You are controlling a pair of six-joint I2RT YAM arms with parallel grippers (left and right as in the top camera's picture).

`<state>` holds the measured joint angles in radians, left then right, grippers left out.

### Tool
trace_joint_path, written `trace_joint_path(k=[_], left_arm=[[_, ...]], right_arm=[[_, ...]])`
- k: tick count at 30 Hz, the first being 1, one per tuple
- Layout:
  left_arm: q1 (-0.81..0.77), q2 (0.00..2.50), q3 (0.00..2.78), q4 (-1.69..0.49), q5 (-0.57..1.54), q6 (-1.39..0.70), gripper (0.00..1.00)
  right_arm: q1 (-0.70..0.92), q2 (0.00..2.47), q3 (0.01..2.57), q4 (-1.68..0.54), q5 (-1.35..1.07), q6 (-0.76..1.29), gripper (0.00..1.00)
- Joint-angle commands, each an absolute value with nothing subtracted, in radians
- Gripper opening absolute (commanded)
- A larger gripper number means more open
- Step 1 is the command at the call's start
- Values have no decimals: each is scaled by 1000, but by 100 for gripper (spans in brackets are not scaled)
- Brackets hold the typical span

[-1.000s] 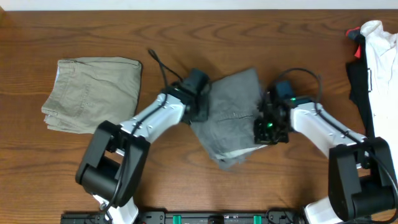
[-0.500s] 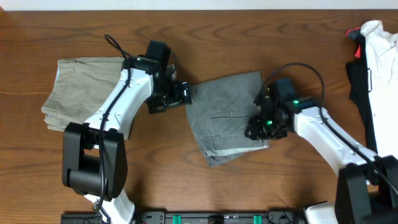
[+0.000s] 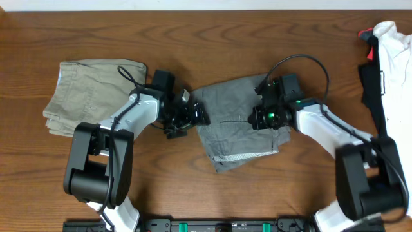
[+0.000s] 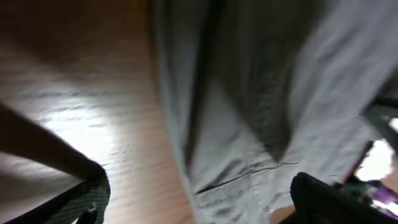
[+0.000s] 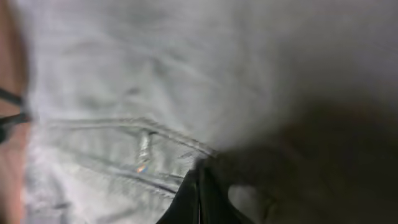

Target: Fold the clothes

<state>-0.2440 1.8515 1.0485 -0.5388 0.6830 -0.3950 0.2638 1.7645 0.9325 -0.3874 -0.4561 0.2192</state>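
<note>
2 white arms [image 3: 136, 113], black joints [image 3: 103, 149], black cables [image 3: 302, 58].

White-and-black garment [image 3: 393, 45] cut by right edge; wrist views blurred; grey shorts [image 3: 228, 106] partly under right gripper [image 3: 259, 120].

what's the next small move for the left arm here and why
Probably close the left gripper on the near edge of the grey shorts. In the left wrist view its fingers stand open on either side of that edge, while the right gripper looks shut on the cloth, so both sides would then be held for a fold.
</note>
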Motion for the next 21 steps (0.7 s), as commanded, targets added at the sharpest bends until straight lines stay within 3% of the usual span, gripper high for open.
trace_joint_path(k=[1, 14, 21], left_arm=[[-252, 1863, 999, -496, 696, -443, 95], [-366, 1892, 922, -300, 637, -617, 93], [-392, 1909, 922, -187, 603, -630, 56]], right_arm=[[276, 1842, 939, -377, -468, 284, 1], [297, 1910, 939, -385, -467, 284, 1], [299, 1910, 939, -391, -467, 284, 1]])
